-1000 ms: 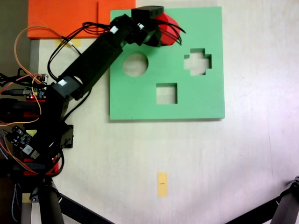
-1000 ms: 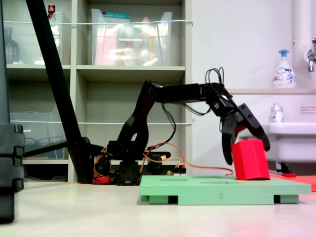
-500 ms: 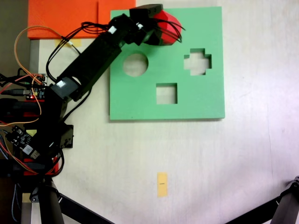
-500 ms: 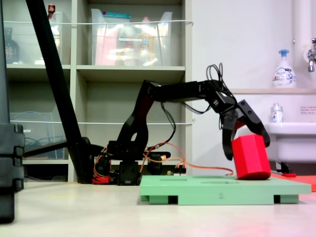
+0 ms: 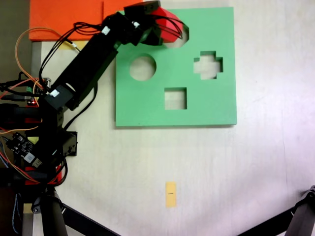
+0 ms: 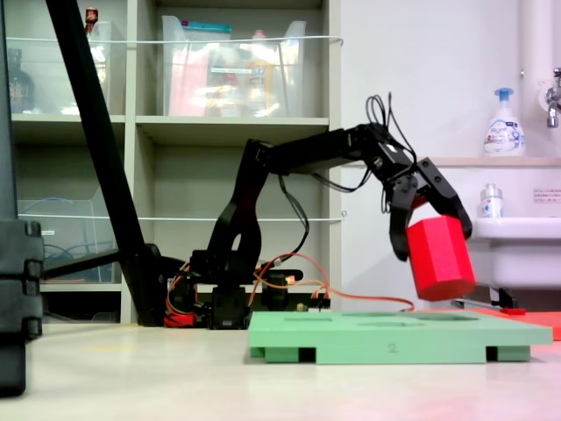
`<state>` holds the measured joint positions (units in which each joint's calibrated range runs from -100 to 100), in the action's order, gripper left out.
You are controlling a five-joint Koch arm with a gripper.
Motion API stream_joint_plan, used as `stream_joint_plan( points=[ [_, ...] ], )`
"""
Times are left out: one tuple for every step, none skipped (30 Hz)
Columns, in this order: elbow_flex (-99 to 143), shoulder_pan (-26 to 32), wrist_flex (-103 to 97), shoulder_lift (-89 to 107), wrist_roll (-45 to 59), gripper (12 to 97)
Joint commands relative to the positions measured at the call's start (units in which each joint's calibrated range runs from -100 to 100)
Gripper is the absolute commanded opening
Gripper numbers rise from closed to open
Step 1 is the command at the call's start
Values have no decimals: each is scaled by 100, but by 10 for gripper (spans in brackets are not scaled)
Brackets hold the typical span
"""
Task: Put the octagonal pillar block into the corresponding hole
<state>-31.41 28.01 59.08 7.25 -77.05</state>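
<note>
- gripper [image 6: 436,235] clamps the red block [image 6: 441,259], jaws on either side of it.
- block hangs tilted, clear of the green board [image 6: 394,337], above its far edge.
- from above, block [image 5: 167,27] partly covers the eight-sided hole [image 5: 182,42] near the board's [image 5: 206,105] top edge.

You're in a lab or utility room: open shelving [image 6: 228,132] with plastic bins [image 6: 232,74] far left, a sink [image 6: 517,250] and soap bottle [image 6: 504,123] far right.
</note>
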Motion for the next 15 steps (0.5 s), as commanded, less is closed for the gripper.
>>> stream_joint_plan(
  points=[
    [-548, 73, 240, 518, -127, 377],
    [-548, 78, 288, 518, -142, 377],
    [-528, 78, 327, 490, -151, 377],
    [-518, 83, 346, 434, -156, 379],
    [-508, 83, 385, 392, -161, 379],
    [-508, 83, 433, 336, -166, 379],
    [-498, 83, 452, 295, -171, 379],
    [-498, 83, 471, 225, -171, 379],
    [-498, 83, 471, 155, -171, 380],
    [-498, 83, 481, 43, -171, 391],
    [-498, 83, 481, -13, -171, 393],
    [-498, 83, 471, -83, -176, 395],
    [-498, 83, 471, -138, -181, 396],
    [-498, 83, 471, -194, -186, 400],
    [-498, 78, 471, -362, -195, 400]
  ],
)
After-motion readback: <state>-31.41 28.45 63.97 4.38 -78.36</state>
